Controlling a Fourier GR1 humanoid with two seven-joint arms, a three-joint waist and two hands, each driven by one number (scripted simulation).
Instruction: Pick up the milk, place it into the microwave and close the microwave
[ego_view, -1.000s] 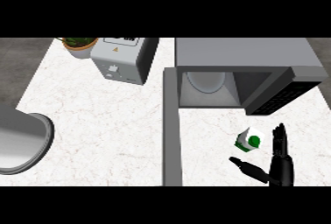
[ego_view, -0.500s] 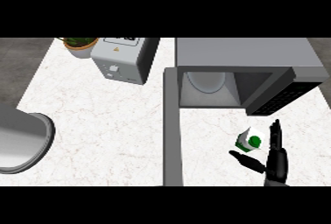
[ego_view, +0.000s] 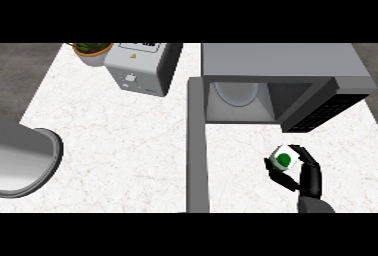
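Broadly, you have the white marbled surface (ego_view: 118, 140) filling most of the frame, with the microwave (ego_view: 280, 60) at the upper right, its cavity open and a pale plate (ego_view: 236, 92) visible inside. Its door (ego_view: 196, 150) stands swung out as a long grey strip running down the middle of the frame. A grey round vessel (ego_view: 22, 160) sits at the left edge, a toaster (ego_view: 140, 67) at the upper middle, and a potted plant (ego_view: 92, 49) just beside it, upper left.

Lower right, your right robot hand (ego_view: 308, 176) has its fingers and thumb curled round the milk (ego_view: 285, 158), which is in front of the cavity, below the dark panel (ego_view: 325, 107). Whether the carton is off the surface, you cannot tell.

Watch the lift: too low a path would likely catch the carton on the cavity's lower lip, and drifting right could knock it against the dark panel. Released off-centre on the plate, it may tip. The door's wide swing could also meet your forearm.

The toaster's markings are too small to read; the milk shows only a green round mark.
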